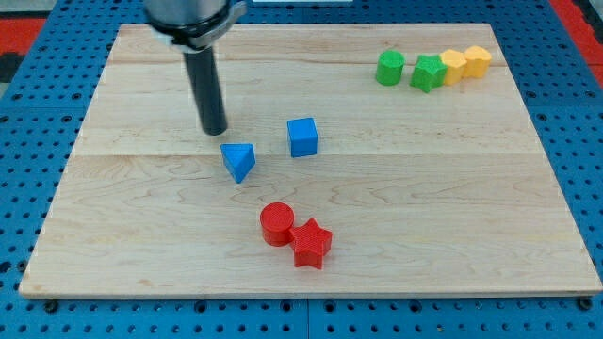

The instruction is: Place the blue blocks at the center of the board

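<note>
Rod upright, dark, coming down from the view's top. My tip (215, 130) rests on the wooden board (132, 235), left of board centre. There is no pincer on this arm, so nothing opens, closes or grips; the rod ends plain.

Nearest to the tip: the blue triangular block (239, 160), just below and to the view's right of it. A narrow gap seems to separate them, though contact cannot be ruled out from this angle. The wedge's narrow end points toward the view's bottom, slightly right; its long axis runs roughly top to bottom. Its flat upper face is toward the tip.

Next outward: the blue cube (302, 137), to the view's right of the triangular block, apart from it with bare wood between. The cube has no clear long axis; its faces sit slightly turned against the board edges. Both blue blocks lie near the board's middle, the cube closest to centre, the triangle a little left of it.

Below these, toward the view's bottom: red cylinder (277, 223) and red star block (312, 243), touching each other.

Far top right corner, 4 blocks in 1 row, close together: green cylinder (390, 68), green star-like block (428, 72), yellow block (453, 65) of unclear shape, yellow hexagon-like block (478, 60). All well apart from the tip.
</note>
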Available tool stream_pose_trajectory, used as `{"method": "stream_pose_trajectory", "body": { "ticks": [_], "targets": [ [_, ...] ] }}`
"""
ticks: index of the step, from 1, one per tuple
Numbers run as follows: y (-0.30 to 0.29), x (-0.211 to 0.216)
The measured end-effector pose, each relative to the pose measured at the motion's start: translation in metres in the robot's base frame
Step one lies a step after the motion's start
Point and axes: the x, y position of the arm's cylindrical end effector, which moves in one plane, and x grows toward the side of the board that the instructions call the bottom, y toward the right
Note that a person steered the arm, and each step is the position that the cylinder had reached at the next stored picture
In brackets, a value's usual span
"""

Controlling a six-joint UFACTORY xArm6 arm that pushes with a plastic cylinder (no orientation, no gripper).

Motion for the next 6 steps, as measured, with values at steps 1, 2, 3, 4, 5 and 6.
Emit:
{"method": "stream_pose_trajectory", "body": {
  "ticks": [1, 2, 3, 4, 5, 6],
  "targets": [
    [-0.016, 0.03],
    [-0.005, 0.066],
    [0.014, 0.077],
    [0.033, 0.072],
    [0.063, 0.058],
    [0.091, 0.034]
  ]
}}
